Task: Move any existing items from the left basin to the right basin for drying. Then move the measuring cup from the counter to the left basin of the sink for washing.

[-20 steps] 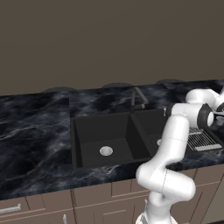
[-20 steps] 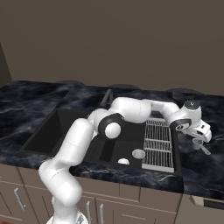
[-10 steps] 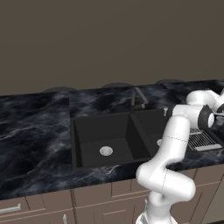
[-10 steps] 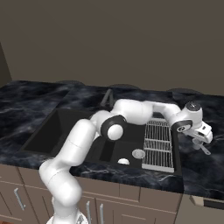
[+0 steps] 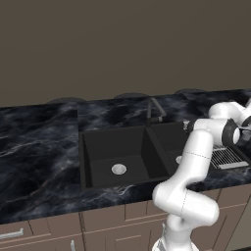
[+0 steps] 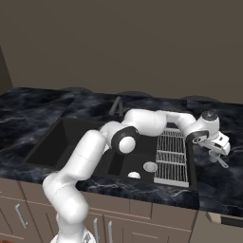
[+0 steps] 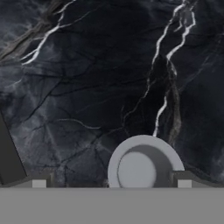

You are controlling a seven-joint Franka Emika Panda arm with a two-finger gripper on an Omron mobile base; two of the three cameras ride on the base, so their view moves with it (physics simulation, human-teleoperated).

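Hovering wide open and empty, the pincer (image 7: 111, 183) straddles the measuring cup (image 7: 145, 162) directly below. That placement suits a downward grasp off the counter (image 7: 87, 87).

We see a glossy white arm (image 6: 90, 156) of rounded, tube-like segments, with dark round caps at its joints. Its wrist ends in a small white hand block with a dark band.

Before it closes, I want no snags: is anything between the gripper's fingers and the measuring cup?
No. In the hand view the measuring cup sits on bare counter between the open gripper's tips.
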